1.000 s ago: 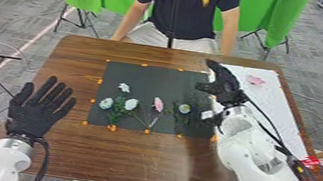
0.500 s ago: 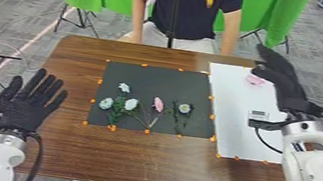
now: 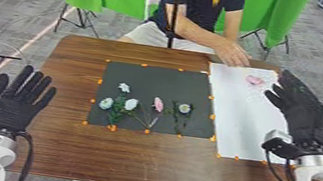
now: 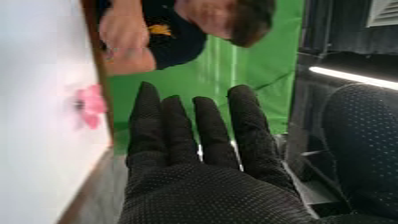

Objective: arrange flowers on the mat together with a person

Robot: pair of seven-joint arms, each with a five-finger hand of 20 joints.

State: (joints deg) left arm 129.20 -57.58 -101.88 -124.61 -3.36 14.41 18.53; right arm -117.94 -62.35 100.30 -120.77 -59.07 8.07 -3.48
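Note:
On the dark mat (image 3: 146, 79), left of centre on the table, several flowers lie side by side: white ones (image 3: 131, 102), a pink one (image 3: 158, 105) and a pale one with a darker centre (image 3: 184, 108), stems toward the front edge. A pink flower (image 3: 254, 80) is on the white sheet's far part, and the right wrist view has that pink flower (image 4: 91, 106) too. My left hand (image 3: 15, 102) is open by the table's left edge. My right hand (image 3: 300, 109) stands over the sheet's right edge, open and empty; in the right wrist view the hand (image 4: 200, 187) has straight fingers.
A person's hand (image 3: 232, 54) is at the table's far edge, close to the white sheet (image 3: 243, 124) and the pink flower. Orange markers (image 3: 112, 128) line the mat and sheet. The brown table (image 3: 148, 165) extends in front of them.
The person's arm has come forward to the far edge of the sheet. My right hand first moved right from beside the mat, then slightly nearer. My left hand has shifted a little left.

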